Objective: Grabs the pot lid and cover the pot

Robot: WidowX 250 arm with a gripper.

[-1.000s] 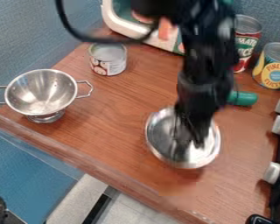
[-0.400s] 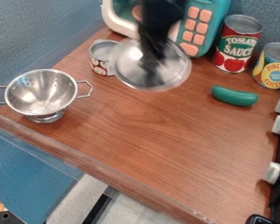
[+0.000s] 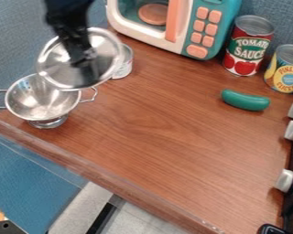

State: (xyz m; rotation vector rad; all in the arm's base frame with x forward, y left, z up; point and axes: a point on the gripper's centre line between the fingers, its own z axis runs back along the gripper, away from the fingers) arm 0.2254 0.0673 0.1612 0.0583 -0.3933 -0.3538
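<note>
Above the far right part of the colander (image 3: 42,99), as the camera view shows it, we have the metal lid (image 3: 104,51) up off the table (image 3: 167,141), with the black gripper (image 3: 84,60) clamped on it near its middle. The two fingers appear closed on whatever grip the lid has there; we cannot make out the knob itself. The lid looks tilted, and its near edge overlaps the colander's rim in the view, though we cannot tell whether they touch. The small white can (image 3: 124,64) is partly hidden behind the lid's right side.

We judge this to be the carrying step: the lid is grasped and raised, and the covering is still to do. The two-handled colander seems to serve as our pot. Next we need to bring the lid over toward the near left until it is centred, level it, lower it gently onto the rim, and only then let go. Released off-centre, it could slide off or tip the colander.
</note>
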